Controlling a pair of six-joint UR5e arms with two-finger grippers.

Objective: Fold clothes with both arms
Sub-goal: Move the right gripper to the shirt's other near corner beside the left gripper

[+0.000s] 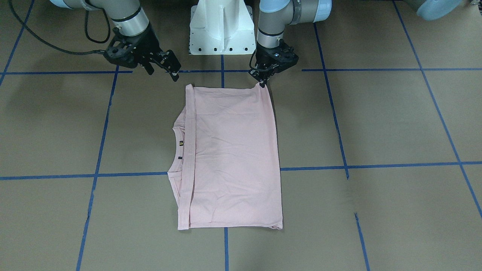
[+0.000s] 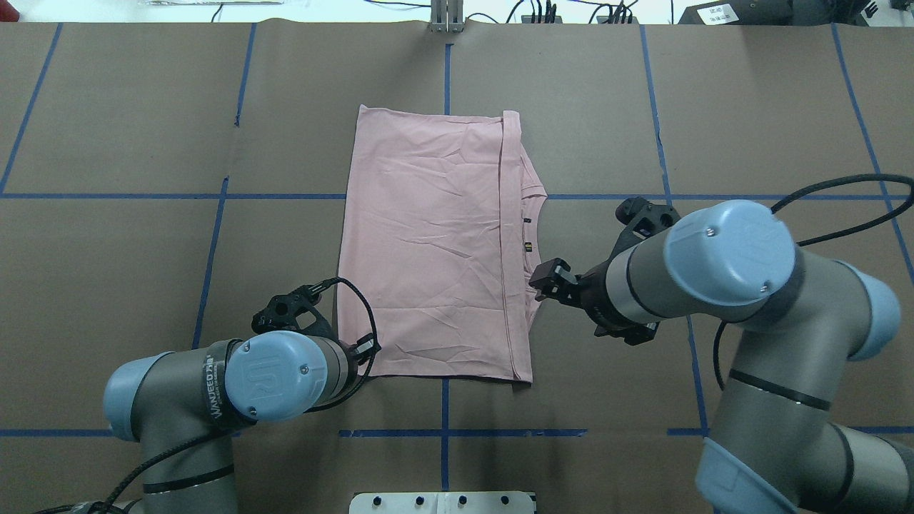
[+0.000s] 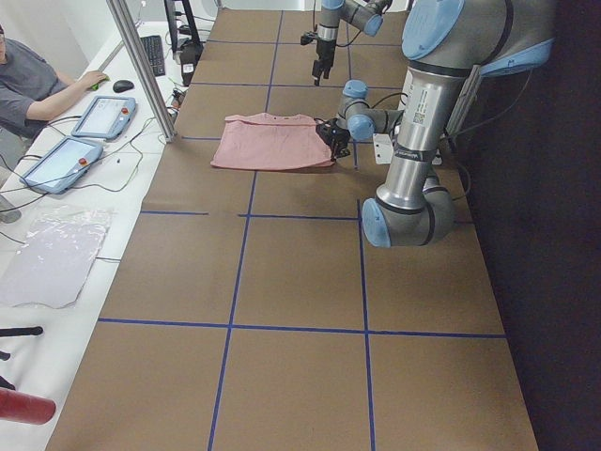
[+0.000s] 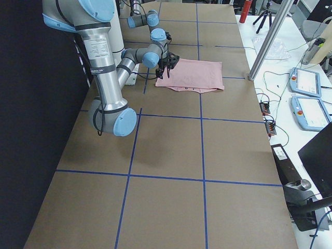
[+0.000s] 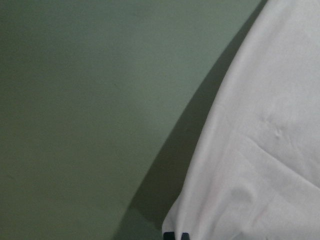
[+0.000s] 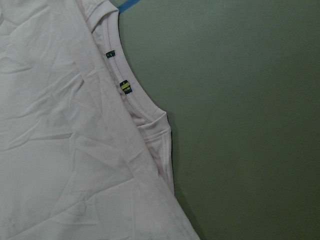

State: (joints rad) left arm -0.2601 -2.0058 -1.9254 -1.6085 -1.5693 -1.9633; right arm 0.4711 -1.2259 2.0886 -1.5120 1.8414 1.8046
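Pink shirt (image 1: 233, 150) lies folded on the table (image 1: 376, 124), just in front of the white base (image 1: 220, 26).
The left gripper (image 1: 263, 83) pinches one base-side corner of the shirt; the right gripper (image 1: 162, 72) hangs with jaws apart beside the other base-side corner, clear of the cloth.

Table (image 1: 376, 124): flat brown surface, marked into large rectangles by blue tape lines (image 1: 376, 166). Some seams and slight creases show in the covering.

On it:
- One pink T-shirt (image 1: 233, 158), folded to a rough rectangle, plain side up, lightly wrinkled. The neckline faces the robot's right. It lies across the centre tape lines.
- White base (image 1: 220, 26), at the robot's edge.
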